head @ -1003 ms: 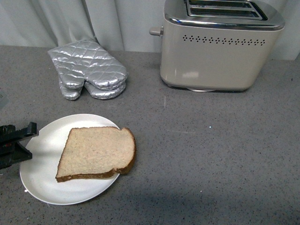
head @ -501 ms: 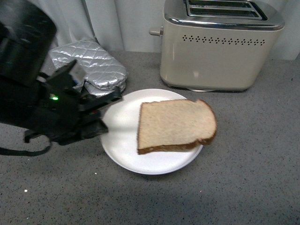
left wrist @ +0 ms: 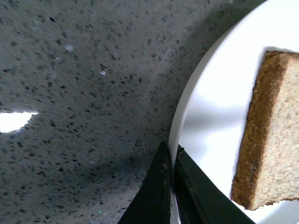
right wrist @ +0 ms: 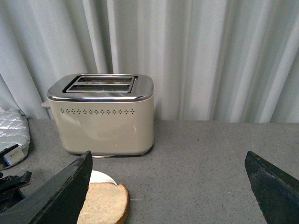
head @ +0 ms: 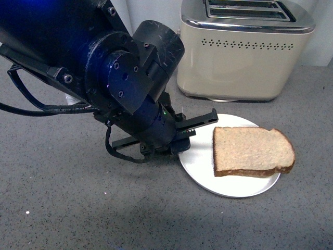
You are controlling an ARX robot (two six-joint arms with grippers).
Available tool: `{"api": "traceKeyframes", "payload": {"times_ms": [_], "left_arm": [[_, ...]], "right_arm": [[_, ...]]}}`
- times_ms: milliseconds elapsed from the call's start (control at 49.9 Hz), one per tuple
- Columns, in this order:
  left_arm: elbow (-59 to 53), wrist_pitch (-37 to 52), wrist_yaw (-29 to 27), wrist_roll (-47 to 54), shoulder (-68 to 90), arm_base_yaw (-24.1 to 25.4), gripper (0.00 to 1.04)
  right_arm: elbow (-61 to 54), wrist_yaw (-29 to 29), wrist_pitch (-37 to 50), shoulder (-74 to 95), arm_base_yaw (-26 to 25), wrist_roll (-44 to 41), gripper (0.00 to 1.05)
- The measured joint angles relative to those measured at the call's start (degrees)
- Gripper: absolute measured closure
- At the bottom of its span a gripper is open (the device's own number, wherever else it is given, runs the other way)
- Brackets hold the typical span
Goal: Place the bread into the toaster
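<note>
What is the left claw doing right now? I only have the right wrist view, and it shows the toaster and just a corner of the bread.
Observer: The left claw is shut on the rim of the plate, one finger on each side of its edge.
Operator: Is it touching the bread?
Observer: No. In the left wrist view, bare plate separates the fingers from the crust of the bread.
Operator: Is the slice fully on the plate?
Observer: No. It lies flat, but its far end hangs over the plate's edge on the side away from the claw.

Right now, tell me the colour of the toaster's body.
Cream-beige toaster, clearest in the front view.
</note>
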Motion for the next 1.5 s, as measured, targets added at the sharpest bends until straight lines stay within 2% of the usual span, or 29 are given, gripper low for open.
{"api": "traceKeyframes", "payload": {"times_ms": [40, 120, 261, 341, 381, 441, 541, 602, 742, 922, 1003, 1063, 1123, 1384, 1464, 1504], "left_arm": [[0.35, -0.72, -0.33, 0.17, 0.09, 0.04, 1.00], [0.39, -0.09, 0.37, -0.39, -0.11, 0.46, 0.87], [-3.23, 6.29, -1.49, -3.06, -5.03, 1.31, 0.59], [-6.69, 9.94, -6.60, -2.69, -10.19, 1.88, 0.44], [-8.83, 9.92, -12.44, -1.57, -13.77, 2.16, 0.35], [-12.96, 13.03, -17.88, -0.28, -18.01, 2.51, 0.24], [-19.47, 17.57, -24.26, 0.28, -23.43, 3.34, 0.10], [-24.02, 20.39, -27.87, 1.40, -27.12, 4.00, 0.05], [-34.45, 26.21, -32.70, 2.64, -37.20, 7.41, 0.07], [-44.28, 28.85, -33.29, 5.68, -49.86, 11.32, 0.08], [-51.65, 46.34, -26.21, 14.86, -50.86, 13.51, 0.20], [-56.67, 55.98, -23.37, 21.51, -51.95, 14.82, 0.29], [-59.67, 61.26, -22.16, 26.36, -54.07, 15.98, 0.38], [-64.37, 57.96, -18.47, 33.11, -64.98, 19.78, 0.76], [-65.94, 54.36, -17.22, 33.75, -69.99, 21.33, 0.96], [-66.49, 52.72, -16.61, 33.86, -72.46, 21.94, 1.01]], "right_arm": [[0.00, 0.00, 0.00, 0.00, 0.00, 0.00, 0.10], [0.00, 0.00, -0.02, 0.00, 0.00, 0.00, 0.10], [0.00, -0.02, -0.02, 0.00, 0.00, -0.02, 0.10], [0.00, -0.02, 0.00, 0.00, 0.00, 0.00, 0.10], [0.00, 0.00, -0.02, 0.00, 0.00, 0.00, 0.10], [0.00, 0.00, 0.00, 0.00, 0.00, 0.00, 0.10], [0.00, -0.02, 0.00, 0.00, 0.00, 0.00, 0.10], [0.00, 0.00, 0.00, 0.00, 0.00, -0.02, 0.10], [0.00, -0.02, 0.00, 0.00, 0.00, 0.00, 0.10], [0.00, 0.00, 0.00, 0.00, 0.00, 0.00, 0.10], [0.00, -0.04, -0.02, 0.00, 0.00, -0.02, 0.10], [0.00, -0.02, 0.00, 0.00, 0.00, 0.00, 0.10], [0.00, 0.02, -0.02, 0.02, 0.00, 0.00, 0.10], [0.00, -0.02, -0.04, 0.00, 0.00, 0.00, 0.10], [0.00, -0.02, -0.04, 0.00, 0.00, 0.00, 0.10], [0.00, -0.02, -0.04, 0.00, 0.00, 0.00, 0.10]]}}
